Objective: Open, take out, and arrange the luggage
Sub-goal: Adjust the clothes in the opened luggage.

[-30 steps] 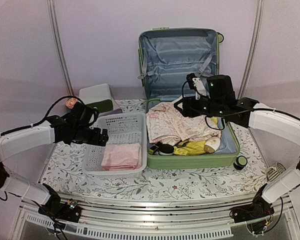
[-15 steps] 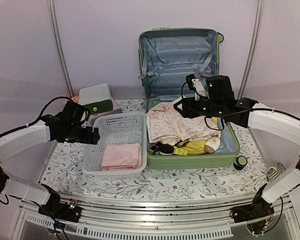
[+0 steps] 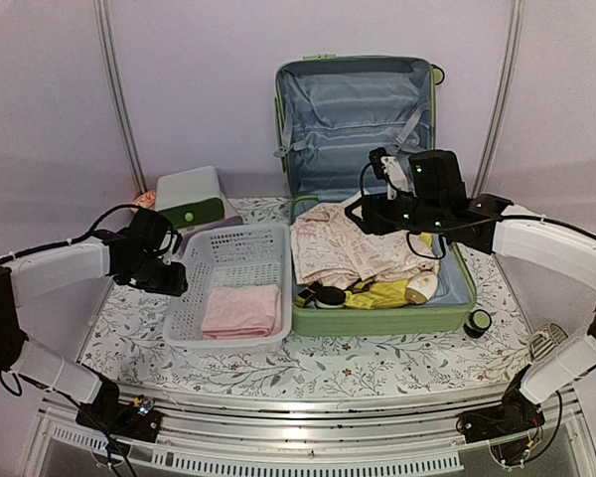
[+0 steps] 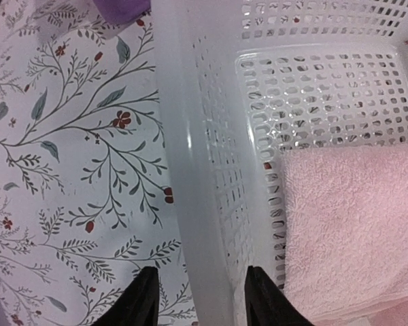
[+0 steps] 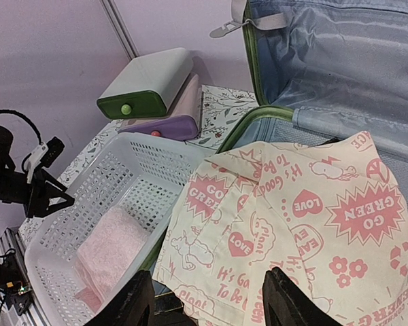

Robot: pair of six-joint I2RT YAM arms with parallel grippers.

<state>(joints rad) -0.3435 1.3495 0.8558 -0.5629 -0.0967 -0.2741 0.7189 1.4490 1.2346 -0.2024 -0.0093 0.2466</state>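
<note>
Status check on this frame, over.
Left claw astride basket rim, grip unclear. Right claw open above printed garment. Luggage open, not yet emptied. No obstruction seen.

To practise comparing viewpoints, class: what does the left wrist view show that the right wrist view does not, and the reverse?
Only the left wrist view: the rim of the white basket passing between the fingers of the left gripper. Only the right wrist view: the luggage, open, the printed garment in it, and the white-and-green drawer box. Both: the basket and the pink towel lying in it.
</note>
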